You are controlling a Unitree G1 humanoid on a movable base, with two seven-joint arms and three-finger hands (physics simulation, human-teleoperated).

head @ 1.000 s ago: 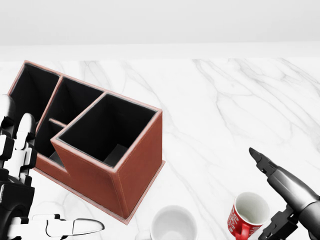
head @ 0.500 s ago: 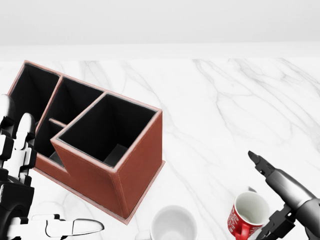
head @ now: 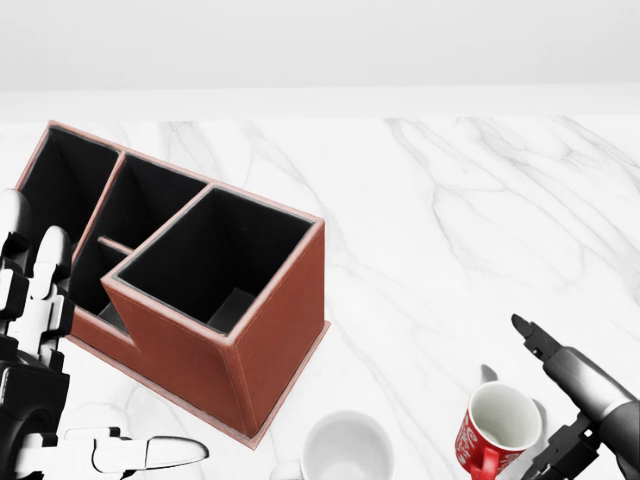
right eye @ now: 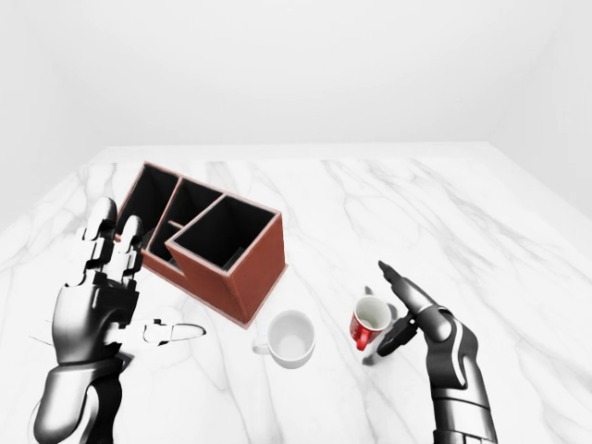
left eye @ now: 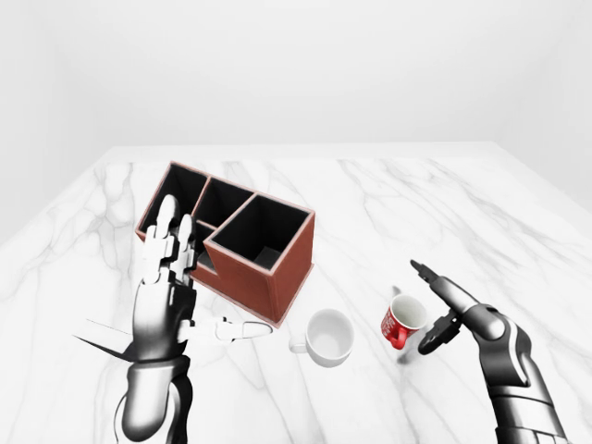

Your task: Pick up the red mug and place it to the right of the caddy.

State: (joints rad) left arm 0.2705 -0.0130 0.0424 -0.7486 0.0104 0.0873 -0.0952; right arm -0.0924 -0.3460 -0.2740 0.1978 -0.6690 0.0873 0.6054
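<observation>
Where the white-veined marble bench [left eye: 388,199] meets plain white walls, the red mug [left eye: 401,322] is shown just left of the open, empty right robot hand [left eye: 442,301]; its lower fingers are cut off in the head view. The caddy [left eye: 242,239] stands beside the spread, empty left robot hand [left eye: 168,296].

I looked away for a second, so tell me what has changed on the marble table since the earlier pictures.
Only the right robot hand moved: in the head view it dropped lower and slightly right, fingers open beside the red mug, not yet gripping it. The red mug, white mug, caddy and left robot hand stayed put.
</observation>
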